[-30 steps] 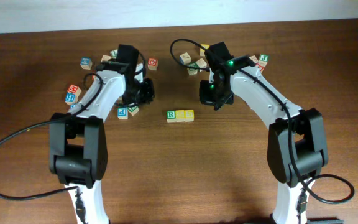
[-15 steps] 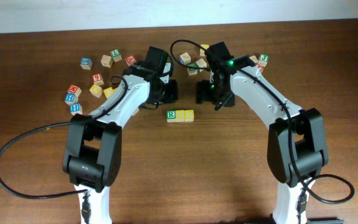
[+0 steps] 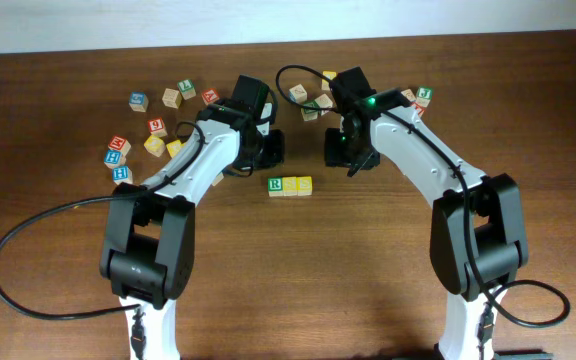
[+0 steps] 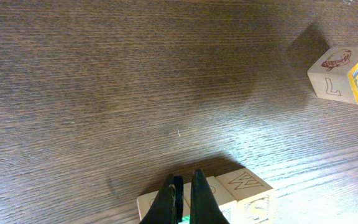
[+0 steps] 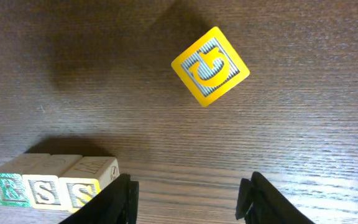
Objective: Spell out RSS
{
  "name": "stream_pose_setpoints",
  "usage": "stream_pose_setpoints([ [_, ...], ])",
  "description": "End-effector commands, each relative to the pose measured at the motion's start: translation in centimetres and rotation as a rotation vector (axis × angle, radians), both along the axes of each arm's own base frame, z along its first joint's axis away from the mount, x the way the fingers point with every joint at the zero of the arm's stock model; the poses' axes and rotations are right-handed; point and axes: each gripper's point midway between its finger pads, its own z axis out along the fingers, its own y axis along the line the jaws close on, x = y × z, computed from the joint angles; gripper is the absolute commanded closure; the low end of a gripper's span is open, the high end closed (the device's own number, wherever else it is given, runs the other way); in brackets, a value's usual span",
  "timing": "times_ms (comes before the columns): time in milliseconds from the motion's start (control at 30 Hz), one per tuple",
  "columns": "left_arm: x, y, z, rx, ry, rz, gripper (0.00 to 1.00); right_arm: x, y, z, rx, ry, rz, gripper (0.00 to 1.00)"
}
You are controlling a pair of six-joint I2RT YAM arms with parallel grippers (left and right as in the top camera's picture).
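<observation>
- The wooden table (image 3: pixel 298 270) is seen under everything.
- The right gripper (image 5: pixel 191 198) is partly open with nothing between its fingers, at 1 o'clock from the row.
- The left gripper (image 4: pixel 182 190) is pressed together, at 11 o'clock from the row.
- The RSS row (image 3: pixel 290 186) is laid with its cubes touching, the green R cube (image 5: pixel 8 188) at the 9 o'clock end.
- A yellow-bordered cube (image 5: pixel 211 66) is seen lying apart, turned askew.

Overhead view. The R cube (image 3: pixel 276 185) and two S cubes (image 3: pixel 298 185) lie touching in one row at the centre of the counter (image 3: pixel 368 280), with R at the 9 o'clock end. The left gripper (image 3: pixel 271 150) stands at 11 o'clock of the row and the right gripper (image 3: pixel 340 152) at 1 o'clock. One loose-cube cluster (image 3: pixel 153 125) lies at 10 o'clock, and a second cluster (image 3: pixel 313 100) lies at 12 to 1 o'clock.
</observation>
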Motion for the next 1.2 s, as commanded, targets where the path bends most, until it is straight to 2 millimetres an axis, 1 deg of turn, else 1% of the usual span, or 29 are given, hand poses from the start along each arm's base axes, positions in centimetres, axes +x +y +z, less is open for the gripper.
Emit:
stream_pose_setpoints([
  [0, 0.2, 0.0, 0.4, 0.000, -0.007, 0.014, 1.00, 0.7, -0.1, 1.2, -0.002, -0.038, -0.006, 0.55],
  [200, -0.7, -0.1, 0.1, 0.007, 0.032, 0.030, 1.00, 0.7, -0.1, 1.2, -0.001, -0.038, -0.005, 0.57],
  [267, -0.7, -0.2, 0.1, 0.006, 0.030, 0.027, 1.00, 0.7, -0.1, 1.2, -0.001, -0.037, -0.005, 0.60],
  [500, -0.3, -0.3, 0.2, 0.000, 0.015, 0.029, 1.00, 0.8, 0.0, 1.3, 0.000, -0.041, -0.005, 0.60],
  [533, -0.2, -0.3, 0.2, -0.001, 0.014, 0.029, 1.00, 0.8, 0.0, 1.3, 0.002, -0.044, -0.005, 0.62],
  [600, -0.2, -0.3, 0.2, -0.001, 0.014, 0.028, 1.00, 0.9, 0.2, 1.3, 0.011, -0.046, -0.004, 0.74],
  [633, -0.3, -0.4, 0.2, 0.000, 0.015, 0.027, 1.00, 0.8, 0.4, 1.3, 0.021, -0.042, -0.004, 0.78],
  [667, -0.3, -0.4, 0.2, 0.001, 0.016, 0.027, 1.00, 0.6, 0.6, 1.3, 0.027, -0.035, -0.001, 0.78],
  [733, -0.3, -0.3, 0.2, 0.001, 0.013, 0.028, 1.00, 0.0, 0.8, 1.2, 0.045, -0.005, 0.005, 0.79],
  [800, 0.0, 0.2, 0.1, 0.023, 0.005, 0.040, 1.00, -1.2, 1.0, 1.0, 0.060, 0.048, 0.011, 0.79],
  [900, 0.4, 0.6, 0.1, 0.043, -0.013, 0.050, 1.00, -3.6, 1.4, 0.8, 0.095, 0.153, 0.019, 0.79],
  [967, 0.9, 0.8, 0.2, 0.037, -0.028, 0.059, 1.00, -4.9, 2.2, 0.3, 0.126, 0.199, 0.034, 0.80],
  [1067, 1.6, 1.5, 0.3, 0.030, -0.040, 0.082, 1.00, -5.9, 3.3, -0.9, 0.119, 0.211, 0.065, 0.82],
  [1167, 1.9, 2.5, 0.3, 0.033, -0.032, 0.122, 1.00, -6.7, 4.4, -1.9, 0.114, 0.212, 0.087, 0.86],
])
